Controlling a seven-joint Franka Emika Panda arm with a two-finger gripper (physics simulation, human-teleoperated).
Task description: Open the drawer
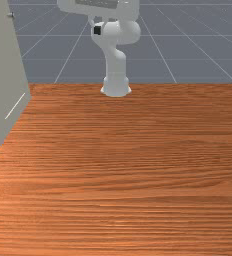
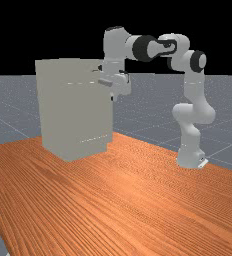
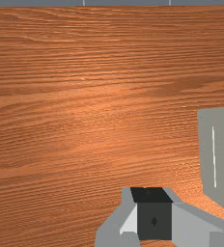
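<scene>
In the far view my gripper (image 2: 113,97) hangs beside the upper part of the grey cabinet (image 2: 70,112), along its right edge and well above the table. The same gripper (image 3: 153,212) stands low in the wrist view, with nothing seen held. A small grey knob-like piece (image 1: 10,15) sticks out from the cabinet (image 1: 3,65) at the front view's upper left. Which part of the cabinet is the drawer, and whether my gripper touches it, I cannot tell.
The orange-brown table (image 2: 123,200) lies under the cabinet and the arm. In the front view the arm's base (image 1: 116,86) stands at the far edge. A thin light line (image 1: 15,106) marks the cabinet's lower face.
</scene>
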